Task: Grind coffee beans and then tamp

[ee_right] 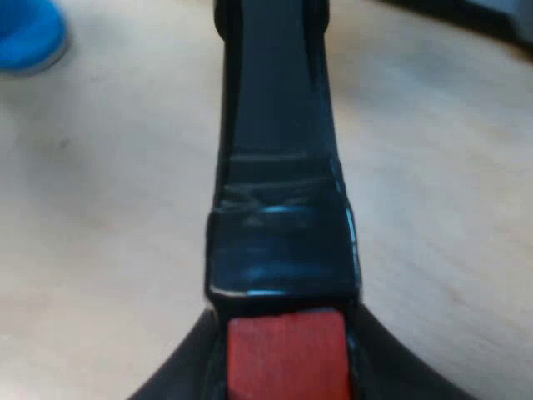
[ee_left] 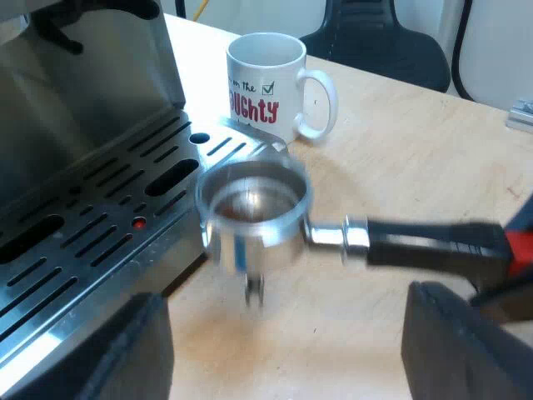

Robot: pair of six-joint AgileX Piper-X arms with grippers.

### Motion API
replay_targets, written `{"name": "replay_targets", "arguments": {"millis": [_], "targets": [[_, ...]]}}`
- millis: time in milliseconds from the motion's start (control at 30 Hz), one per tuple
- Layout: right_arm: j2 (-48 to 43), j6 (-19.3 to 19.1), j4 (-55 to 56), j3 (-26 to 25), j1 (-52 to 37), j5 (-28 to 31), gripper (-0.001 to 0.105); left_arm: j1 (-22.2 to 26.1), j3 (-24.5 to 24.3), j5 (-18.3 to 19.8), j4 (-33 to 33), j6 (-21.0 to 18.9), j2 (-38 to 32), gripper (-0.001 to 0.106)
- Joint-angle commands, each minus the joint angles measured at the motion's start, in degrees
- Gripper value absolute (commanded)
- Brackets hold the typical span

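The metal holder [ee_left: 254, 212] is seen beside the espresso machine [ee_left: 83, 208], left gripper [ee_left: 287, 350] spread wide. Its handle [ee_right: 279, 167] is clamped by the right gripper [ee_right: 283, 367], blue tamper [ee_right: 29, 37] nearby.

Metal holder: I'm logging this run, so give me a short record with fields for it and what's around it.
item: metal holder, basket opening up
place: beside the espresso machine
grip: right gripper shut on the handle at its red end
free arm: left gripper open, empty
nearby: mug upright; blue tamper on the table
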Motion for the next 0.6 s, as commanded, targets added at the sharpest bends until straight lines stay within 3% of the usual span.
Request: {"name": "replay_targets", "arguments": {"millis": [33, 167, 367, 500, 533, 600], "targets": [[-0.73, -2.59, -5.92, 1.05, -0.16, 1.24, 0.0, -0.23, -0.07, 0.42, -0.61, -0.07, -0.04, 0.06], [-0.28, -3.83, -7.76, 2.81, -2.05, -2.66, 0.0, -0.23, -0.07, 0.42, -0.61, -0.07, -0.04, 0.06], [0.79, -11.73, -9.9, 3.73, -6.72, -8.06, 0.0, -0.23, -0.07, 0.42, -0.61, -0.07, -0.04, 0.06], [1.59, -13.73, -10.82, 3.87, -8.25, -8.27, 0.0, -0.23, -0.07, 0.42, -0.61, -0.07, -0.04, 0.06], [2.87, -16.22, -13.06, 4.4, -10.07, -10.4, 0.0, -0.23, -0.07, 0.42, -0.61, -0.07, -0.04, 0.06], [3.99, -16.29, -15.55, 5.21, -11.05, -12.16, 0.0, -0.23, -0.07, 0.42, -0.61, -0.07, -0.04, 0.06]]}}
